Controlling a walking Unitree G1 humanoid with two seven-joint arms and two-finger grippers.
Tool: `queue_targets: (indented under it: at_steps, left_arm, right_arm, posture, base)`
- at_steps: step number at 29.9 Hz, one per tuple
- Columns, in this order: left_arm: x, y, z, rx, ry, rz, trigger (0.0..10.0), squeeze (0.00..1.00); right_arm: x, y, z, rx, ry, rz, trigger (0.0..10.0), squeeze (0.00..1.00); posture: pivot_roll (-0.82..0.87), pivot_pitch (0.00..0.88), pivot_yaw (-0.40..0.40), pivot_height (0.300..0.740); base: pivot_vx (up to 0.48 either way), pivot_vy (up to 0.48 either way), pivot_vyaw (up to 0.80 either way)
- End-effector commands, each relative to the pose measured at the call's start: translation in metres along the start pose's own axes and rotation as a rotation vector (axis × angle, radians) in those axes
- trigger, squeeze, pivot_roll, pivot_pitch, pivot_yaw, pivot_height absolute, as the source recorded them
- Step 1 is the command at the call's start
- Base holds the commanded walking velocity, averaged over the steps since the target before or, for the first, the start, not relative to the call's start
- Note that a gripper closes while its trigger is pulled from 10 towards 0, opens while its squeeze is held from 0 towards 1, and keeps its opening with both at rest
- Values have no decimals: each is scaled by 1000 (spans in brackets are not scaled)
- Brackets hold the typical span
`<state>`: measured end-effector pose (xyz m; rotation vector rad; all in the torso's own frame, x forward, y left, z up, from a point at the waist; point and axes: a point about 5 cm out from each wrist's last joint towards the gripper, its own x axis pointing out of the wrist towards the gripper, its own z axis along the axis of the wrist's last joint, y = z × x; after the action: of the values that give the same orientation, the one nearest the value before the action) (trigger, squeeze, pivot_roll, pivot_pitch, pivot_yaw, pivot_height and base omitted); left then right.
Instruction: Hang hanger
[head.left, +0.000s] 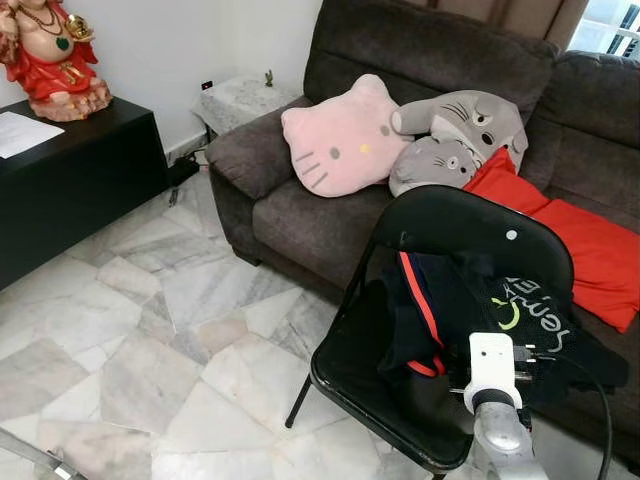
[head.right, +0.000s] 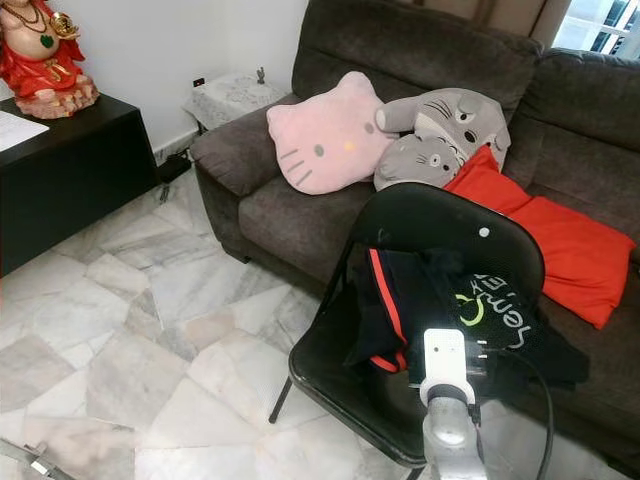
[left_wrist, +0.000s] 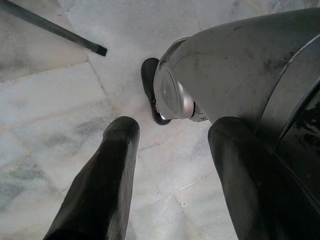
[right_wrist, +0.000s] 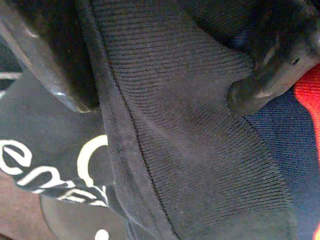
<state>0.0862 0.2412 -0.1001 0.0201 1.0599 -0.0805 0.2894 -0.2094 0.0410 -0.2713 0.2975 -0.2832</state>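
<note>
A black folding chair (head.left: 350, 350) stands in front of the sofa with dark clothes (head.left: 450, 310) piled on its seat: one garment with red trim, another with white and green lettering. My right arm (head.left: 497, 400) reaches over the chair's front edge onto the pile. In the right wrist view my right gripper (right_wrist: 160, 100) is open, its fingertips (right_wrist: 70, 90) pressed into the cloth on either side of a ridge of dark ribbed fabric (right_wrist: 175, 150). My left gripper (left_wrist: 175, 135) hangs open over the marble floor, holding nothing.
A brown sofa (head.left: 290, 210) behind the chair holds a pink cat cushion (head.left: 340, 140), grey plush toys (head.left: 455, 140) and a red cloth (head.left: 580, 240). A black cabinet (head.left: 70, 190) with a red figurine (head.left: 50, 55) stands at the left. Marble floor (head.left: 130, 330) lies between.
</note>
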Motion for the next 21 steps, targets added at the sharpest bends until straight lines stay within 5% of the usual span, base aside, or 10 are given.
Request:
queue_targets:
  at_steps: [1,21]
  left_arm:
    - [-1,-4,-9,13,40,-23,10000,0]
    - [-1,-4,-8,17,40,-25,10000,0]
  right_arm:
    - [-2,-9,-10,2,51,-38,10000,0]
    - [-12,-34,28,116,-194,-215,10000,0]
  posture:
    - [0,91,-59,740]
    - [0,86,-61,740]
  base:
    - [0,0,0]
    - [0,0,0]
